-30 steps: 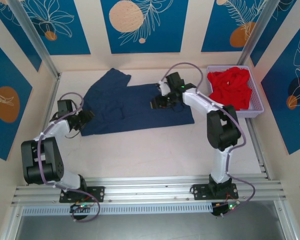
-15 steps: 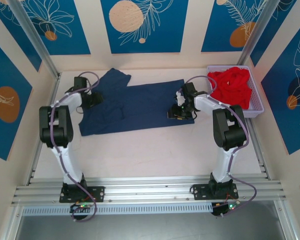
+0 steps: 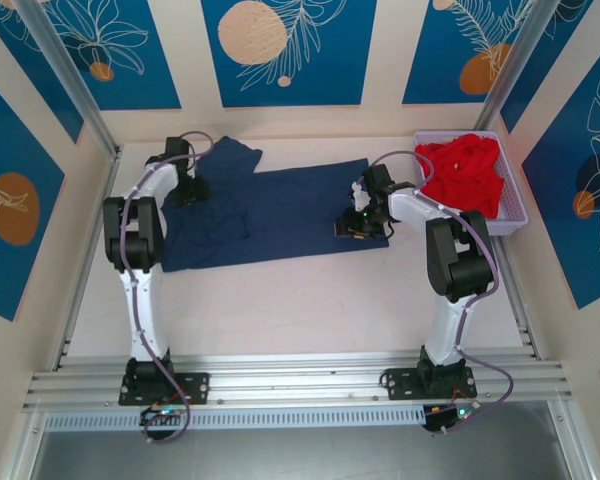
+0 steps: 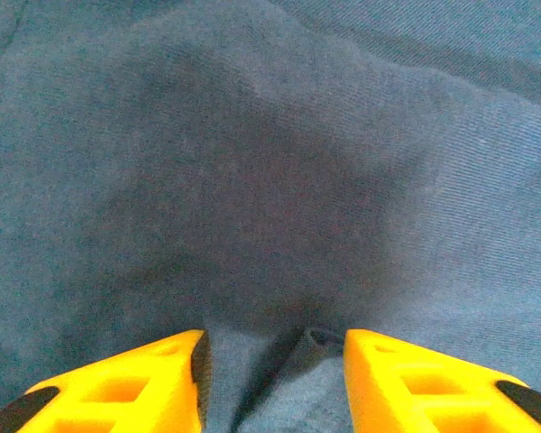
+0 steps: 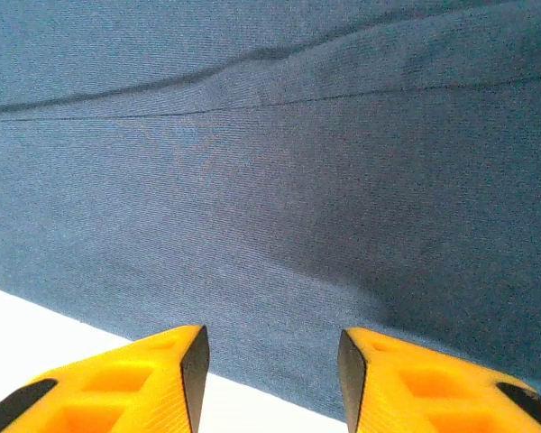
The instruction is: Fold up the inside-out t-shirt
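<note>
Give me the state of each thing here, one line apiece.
T-shirt: spread flat on the table, one sleeve sticking out at the far left.
Red garment: bunched up in the basket.
Basket: upright at the far right, holding the red garment.
Left end effector: open, low over the t-shirt, a cloth ridge between its fingers.
Right end effector: open over the t-shirt's edge, holding nothing.

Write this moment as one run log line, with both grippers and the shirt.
t-shirt: spread on table | left gripper: open, cloth ridge between jaws | right gripper: open, over near edge
</note>
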Motion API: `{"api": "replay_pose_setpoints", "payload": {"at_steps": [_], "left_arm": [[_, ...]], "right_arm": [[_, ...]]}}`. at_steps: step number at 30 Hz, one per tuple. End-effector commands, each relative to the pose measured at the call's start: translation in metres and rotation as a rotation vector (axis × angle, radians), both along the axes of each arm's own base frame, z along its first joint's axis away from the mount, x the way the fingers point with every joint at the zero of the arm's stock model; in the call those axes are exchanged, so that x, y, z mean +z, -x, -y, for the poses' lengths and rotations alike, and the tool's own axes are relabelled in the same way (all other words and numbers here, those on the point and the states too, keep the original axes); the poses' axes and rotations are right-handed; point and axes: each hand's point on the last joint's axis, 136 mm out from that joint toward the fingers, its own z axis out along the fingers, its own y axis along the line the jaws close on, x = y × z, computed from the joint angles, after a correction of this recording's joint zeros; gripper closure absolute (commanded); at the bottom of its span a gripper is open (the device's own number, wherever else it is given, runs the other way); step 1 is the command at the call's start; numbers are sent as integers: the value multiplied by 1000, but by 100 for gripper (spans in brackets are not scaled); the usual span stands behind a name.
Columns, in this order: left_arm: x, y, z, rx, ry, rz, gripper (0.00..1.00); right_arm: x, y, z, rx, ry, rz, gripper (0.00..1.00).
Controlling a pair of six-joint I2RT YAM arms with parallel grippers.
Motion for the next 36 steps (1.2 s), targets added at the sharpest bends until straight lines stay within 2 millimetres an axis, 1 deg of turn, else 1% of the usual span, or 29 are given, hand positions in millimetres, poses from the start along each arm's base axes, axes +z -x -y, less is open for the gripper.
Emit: {"api": "replay_pose_setpoints", "payload": {"at_steps": [1,5,10,14,17,20,23,29,33,36], "left_arm": [[-9,8,3,-41,-27,-64,62],[-11,7,5,-52,-18,-67,68],[-6,3,4,-58,-25,-56,78],[-3,1,2,-61,-41,-48,81],[1,0,-3,-55,-70,-47,80],[2,0,-11,-49,-111,-46,76],[2,1,-24,-28,-162,-58,75],[-1,0,-38,-15,-216,-69,75],[-7,-1,-42,-12,-229,-80,75],[-5,-1,-47,-2,-246,-86,74]], "right_arm": [[11,1,-5,7,-34,15,56],[11,1,-4,9,-30,16,56],[9,1,-5,11,-33,8,56],[7,1,-4,11,-33,4,56],[6,1,-4,12,-29,-1,56],[6,1,-4,13,-27,0,56],[6,1,-2,9,-20,-1,56],[1,1,13,-47,3,-33,57],[-6,2,24,-88,28,-72,59],[-10,3,27,-96,52,-87,59]]}}
